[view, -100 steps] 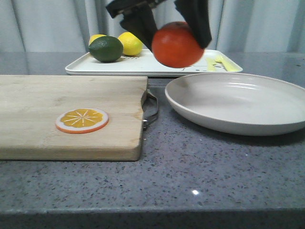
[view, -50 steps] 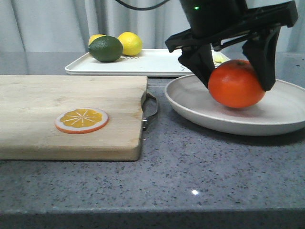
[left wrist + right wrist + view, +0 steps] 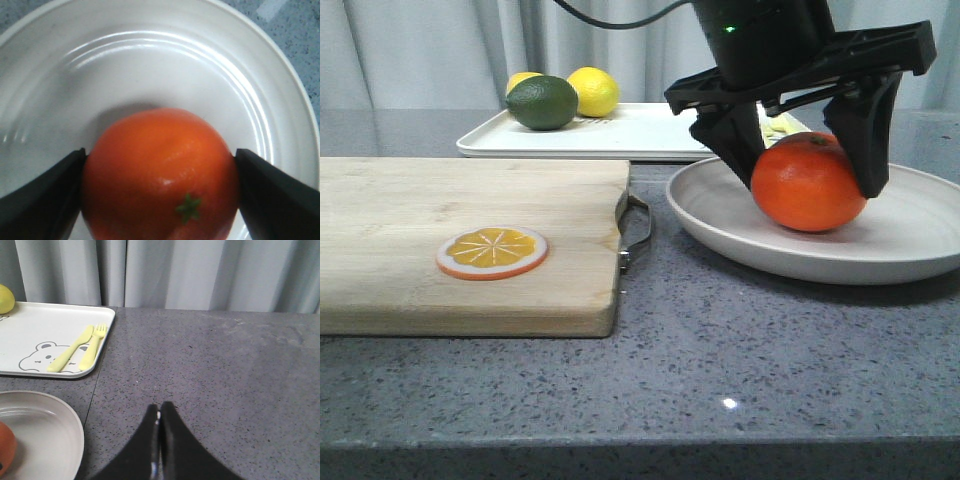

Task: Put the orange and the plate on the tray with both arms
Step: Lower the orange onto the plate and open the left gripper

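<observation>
The orange (image 3: 810, 183) sits inside the off-white plate (image 3: 910, 250) at the right of the front view. My left gripper (image 3: 807, 182) comes down from above and is opening around the orange, one black finger on each side. In the left wrist view the orange (image 3: 160, 170) with its green stem mark fills the space between the fingers (image 3: 40, 195), over the plate (image 3: 150, 60). The white tray (image 3: 640, 135) lies behind the plate. My right gripper (image 3: 159, 412) is shut and empty, over the grey counter to the right of the plate (image 3: 45, 430) and tray (image 3: 50, 335).
A wooden cutting board (image 3: 440, 200) with a metal handle (image 3: 638, 230) lies at the left and carries an orange slice disc (image 3: 492, 252). A lime (image 3: 542, 102) and two lemons (image 3: 592, 90) sit on the tray's left end. A yellow fork and spoon (image 3: 80, 347) lie on its right end.
My left gripper has carried the orange from up beside the plate's left edge to the right and down into the plate. In the last half second it only settled slightly lower.
</observation>
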